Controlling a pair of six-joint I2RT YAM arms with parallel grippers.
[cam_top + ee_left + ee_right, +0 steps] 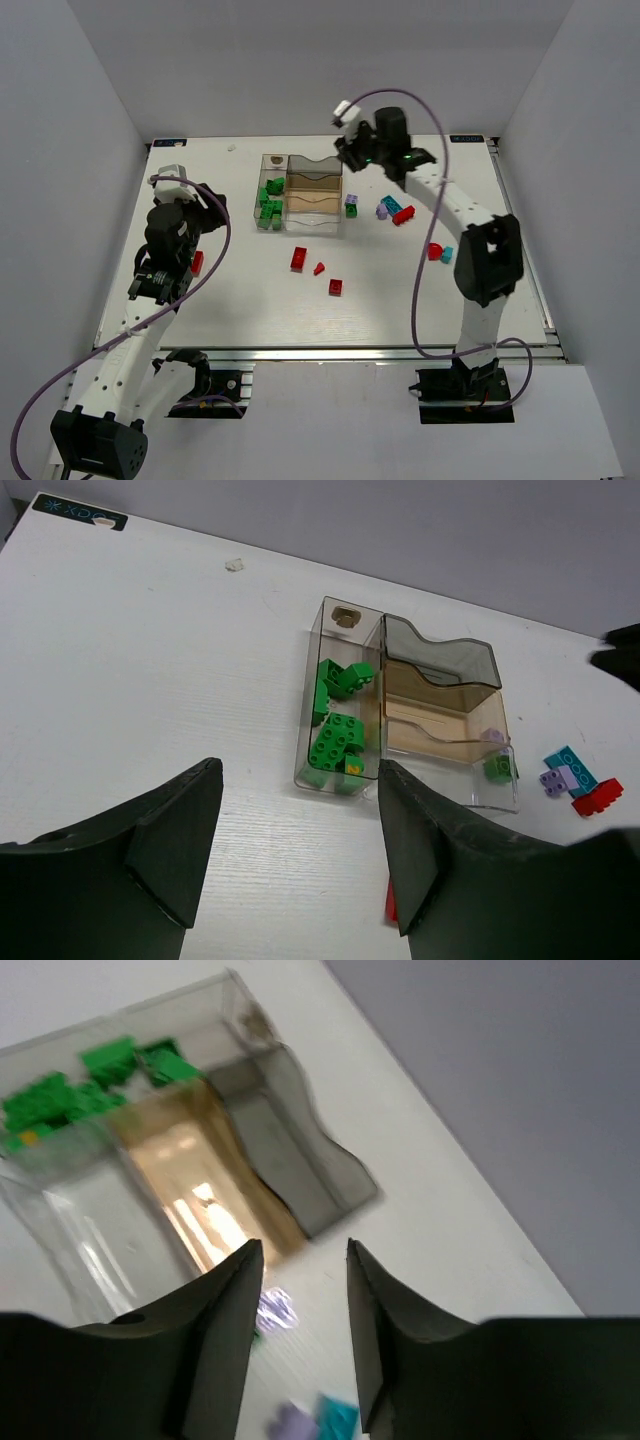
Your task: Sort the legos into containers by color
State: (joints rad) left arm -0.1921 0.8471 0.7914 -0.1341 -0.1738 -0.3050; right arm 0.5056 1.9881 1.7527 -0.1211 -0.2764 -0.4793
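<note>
Left gripper [298, 780] fingers spread wide, right gripper [303, 1255] barely parted, both empty; only overhead shows domed red brick [434, 250]; corner sticker [80, 512] unreadable

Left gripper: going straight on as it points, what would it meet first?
The left gripper would likely meet the grey wall behind the table. Only open air lies between; depth is unclear.
</note>
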